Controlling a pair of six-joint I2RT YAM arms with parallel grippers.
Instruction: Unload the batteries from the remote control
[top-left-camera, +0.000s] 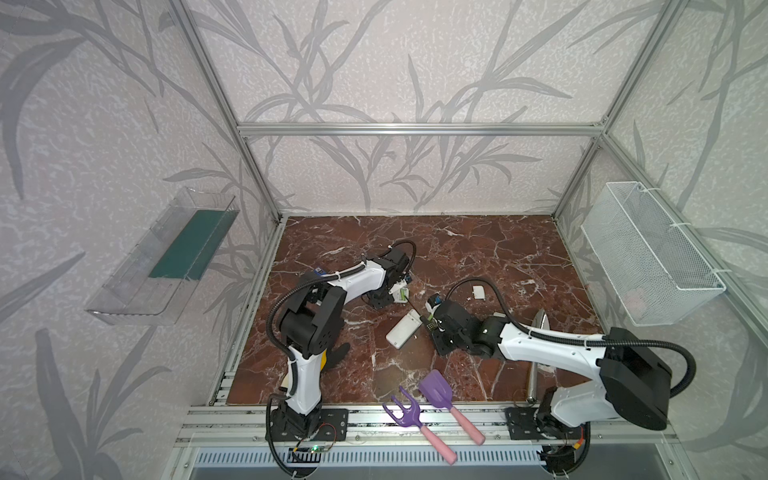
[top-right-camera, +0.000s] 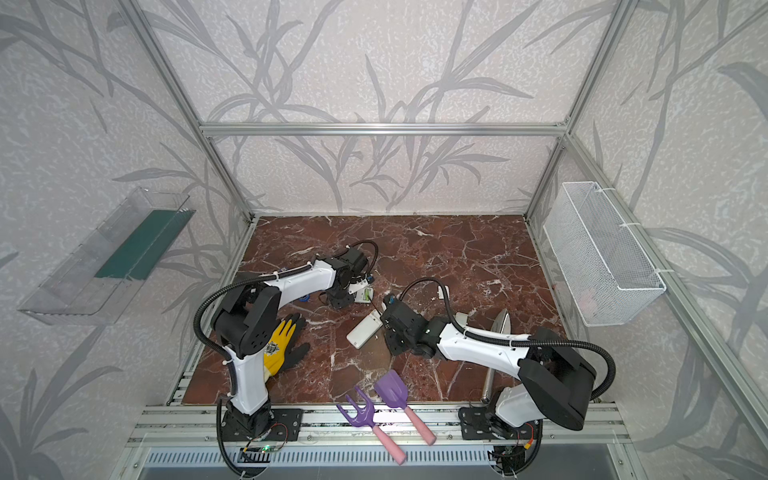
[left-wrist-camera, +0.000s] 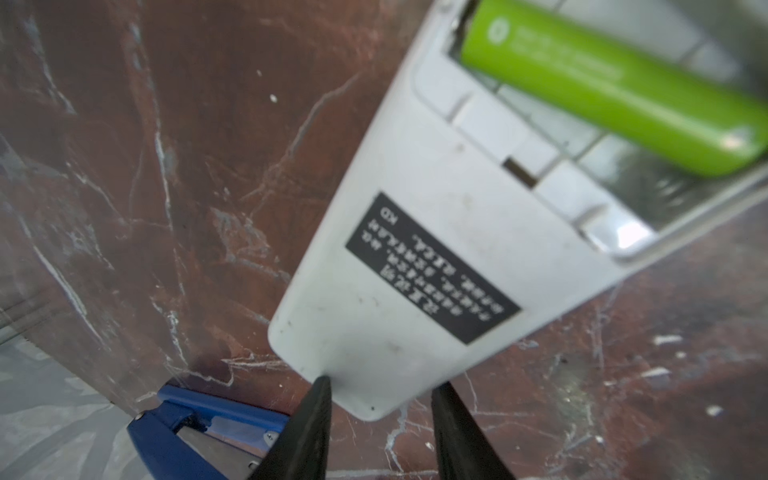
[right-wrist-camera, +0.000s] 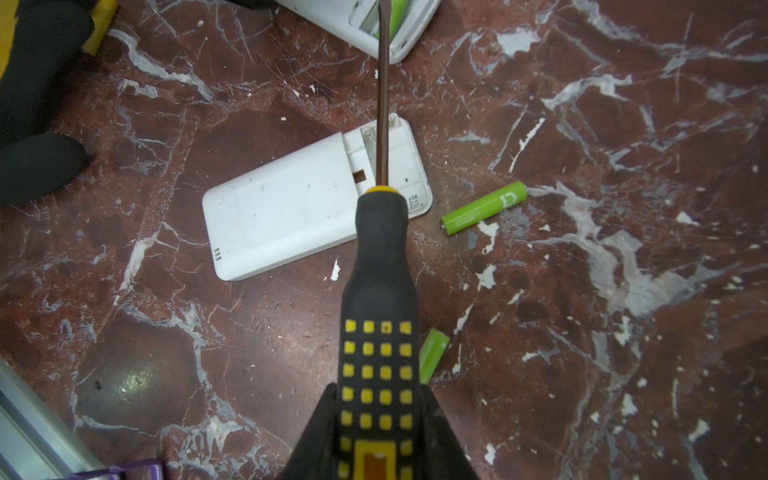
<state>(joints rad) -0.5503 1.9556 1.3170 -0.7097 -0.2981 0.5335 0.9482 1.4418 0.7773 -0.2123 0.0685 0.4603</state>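
So that the battery in its open compartment can be pried out, the remote is placed between the jaws of the left gripper, though a firm clamp cannot be confirmed. The screwdriver, clamped in the right gripper, is pointed there.

Lime-green batteries, white remote, black screwdriver — yellow square grid, red-brown marbled tabletop — white veining.

The left arm is bending low over the bench's middle, the left gripper pointing down, jaws flanking a remote's end. The right arm is stretching in from the near right corner, the right gripper clamping a screwdriver.
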